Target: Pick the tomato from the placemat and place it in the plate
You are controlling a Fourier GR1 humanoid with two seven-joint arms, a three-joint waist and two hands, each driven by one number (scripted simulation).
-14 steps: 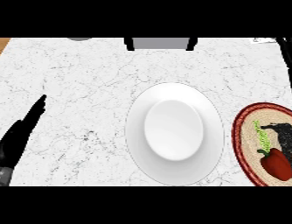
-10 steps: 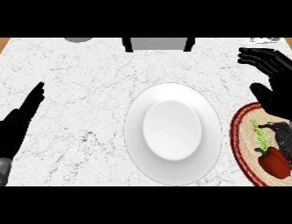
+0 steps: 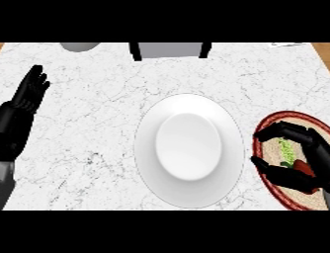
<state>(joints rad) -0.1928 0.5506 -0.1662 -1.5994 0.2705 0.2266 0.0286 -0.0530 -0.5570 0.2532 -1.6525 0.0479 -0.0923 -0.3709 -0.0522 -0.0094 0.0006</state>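
**Current state**

- The tomato (image 3: 302, 168) is on the placemat (image 3: 292, 115), at the right side of the bench (image 3: 95, 104). It has not been lifted. It does not show, because the hand covers it.
- The right hand (image 3: 328, 167) is over the placemat. Its fingers (image 3: 293, 132) arch over the far side of a red pepper and its thumb (image 3: 279, 174) lies on the near side. The hand is curled round the pepper, with the tomato under the palm. Whether any finger touches the tomato cannot be told.
- A green patch (image 3: 287, 152) lies on the placemat just left of the pepper, between fingers and thumb. What it is cannot be told.
- The plate (image 3: 150, 148) is in the middle of the bench, just left of the placemat. Nothing lies on it. Its position beside the placemat keeps the transfer path short: a move to the left only.
- The left hand (image 3: 13, 118) is at the left edge, open with straight fingers pointing far. It rests well apart from the plate and has no part in the grasp.

**Step in hand**

The judged step is the grasp. Lift and transfer are not yet done.

**Next move**

1. Raise the tomato high enough to pass the plate's rim.
2. Carry it left to the plate's centre.
3. Lower it before release, as a round tomato is likely to roll on the shallow plate.
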